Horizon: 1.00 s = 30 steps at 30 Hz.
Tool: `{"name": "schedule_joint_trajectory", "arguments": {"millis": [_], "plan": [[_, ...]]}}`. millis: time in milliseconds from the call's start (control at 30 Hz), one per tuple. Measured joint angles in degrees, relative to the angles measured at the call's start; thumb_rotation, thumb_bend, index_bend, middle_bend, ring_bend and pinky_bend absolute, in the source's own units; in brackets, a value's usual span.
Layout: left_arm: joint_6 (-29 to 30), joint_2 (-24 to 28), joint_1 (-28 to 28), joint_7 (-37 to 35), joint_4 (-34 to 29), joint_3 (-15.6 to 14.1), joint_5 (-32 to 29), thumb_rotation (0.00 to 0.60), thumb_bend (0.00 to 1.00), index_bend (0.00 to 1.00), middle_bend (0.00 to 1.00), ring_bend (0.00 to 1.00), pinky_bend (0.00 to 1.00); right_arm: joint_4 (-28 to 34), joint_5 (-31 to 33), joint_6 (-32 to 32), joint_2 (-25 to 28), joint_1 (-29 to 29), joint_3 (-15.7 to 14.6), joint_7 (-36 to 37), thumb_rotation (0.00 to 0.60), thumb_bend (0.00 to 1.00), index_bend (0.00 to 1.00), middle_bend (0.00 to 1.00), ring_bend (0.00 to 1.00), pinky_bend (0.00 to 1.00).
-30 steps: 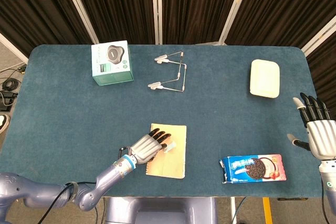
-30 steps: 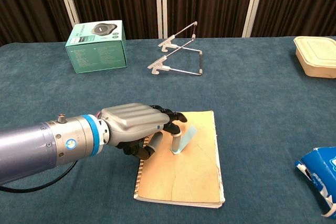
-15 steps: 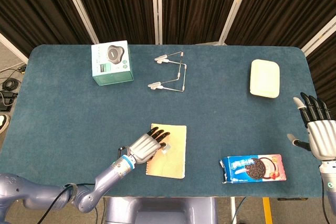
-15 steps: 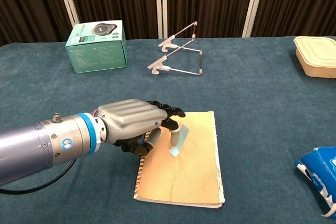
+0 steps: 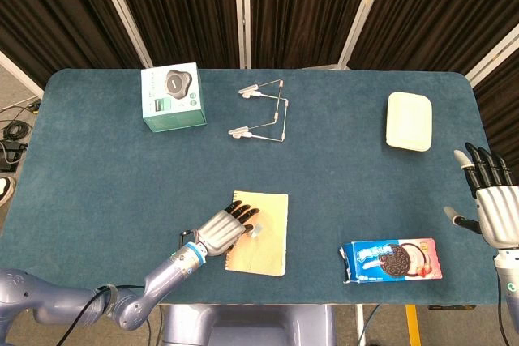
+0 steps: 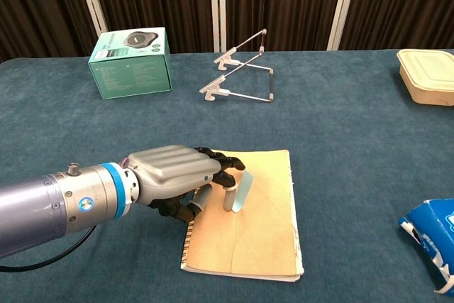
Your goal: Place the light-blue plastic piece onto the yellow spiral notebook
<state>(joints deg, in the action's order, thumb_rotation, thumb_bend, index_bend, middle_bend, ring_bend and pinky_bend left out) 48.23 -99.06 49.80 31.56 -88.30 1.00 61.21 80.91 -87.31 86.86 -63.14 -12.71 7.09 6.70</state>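
left hand [image 6: 174, 175] — silver shell, black fingers [image 6: 225, 163] | wrist — blue ring, grey forearm, black cable

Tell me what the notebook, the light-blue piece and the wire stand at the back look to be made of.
Yellow spiral notebook: matte card or paper cover, going by its faint creases and dull surface. Light-blue plastic piece: thin, slightly translucent plastic, probably; its edges look pale. Wire stand: likely bare metal rods, thin and shiny, with whitish tips that may be plastic.

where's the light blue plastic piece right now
In the chest view the light-blue plastic piece stands tilted on the yellow spiral notebook, near its upper left part, against the left hand's fingertips at the table's near edge.
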Motion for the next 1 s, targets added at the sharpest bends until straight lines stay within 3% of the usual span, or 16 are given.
{"name": "schedule_joint_trajectory", "arguments": {"millis": [1000], "plan": [[0.9, -1.0, -0.4, 0.2, 1.3, 0.0, 1.2, 0.600, 1.00, 0.36, 0.00, 0.00, 0.00, 0.1, -0.1, -0.1, 0.3, 0.4, 0.7, 1.1, 0.600, 0.04, 0.02, 0.00, 0.00, 0.00]]}}
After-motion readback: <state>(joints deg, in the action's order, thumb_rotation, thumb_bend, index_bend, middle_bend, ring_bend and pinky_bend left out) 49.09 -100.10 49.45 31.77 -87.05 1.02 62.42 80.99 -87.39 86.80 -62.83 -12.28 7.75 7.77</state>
